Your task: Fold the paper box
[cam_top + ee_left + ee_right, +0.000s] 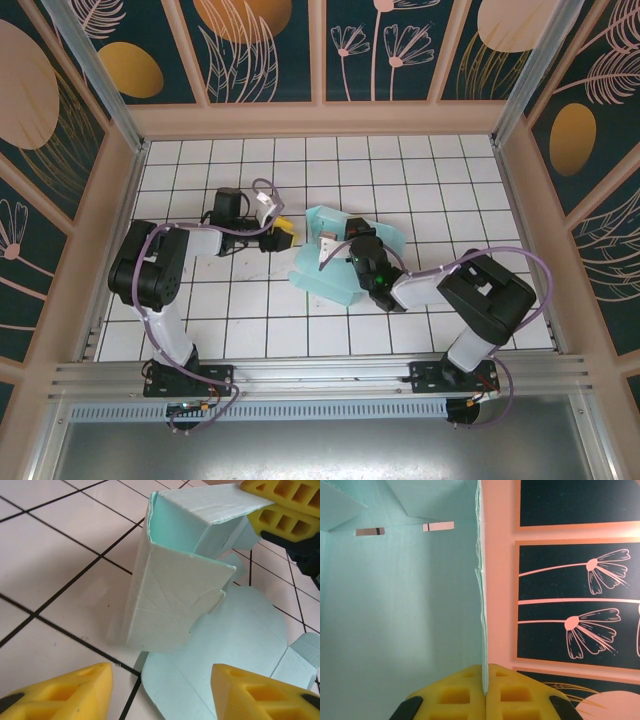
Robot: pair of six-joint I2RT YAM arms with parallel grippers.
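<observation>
I have the paper box [330, 280] half-made near the middle of the tiled table [240, 320], just ahead of both arms. One wall stands up, a side flap [170, 605] leans off its corner, and the base panel [240, 630] lies flat on the tiles. My right claw [484, 680] is pressed together on an edge of the raised wall, pinching the thin card between its yellow pads [455, 695]. My left claw [161, 671] is spread with nothing between its tips, low over the tiles and pointed at the leaning flap, near it but not touching. The step in hand, as I read it, is to bring that flap round square to the wall so the corner forms. To do it well I would go in slowly with one tip against the flap's outer face, close to the crease rather than out at the free edge (thin card buckles if pushed far from its fold). The right claw should act as an anchor without pulling. I would also watch the notched tab on the flap's edge so that it slides inside and does not catch. The greatest risk, I judge, is the base panel skating over the smooth tiles and dragging the sheet out of the grip.
</observation>
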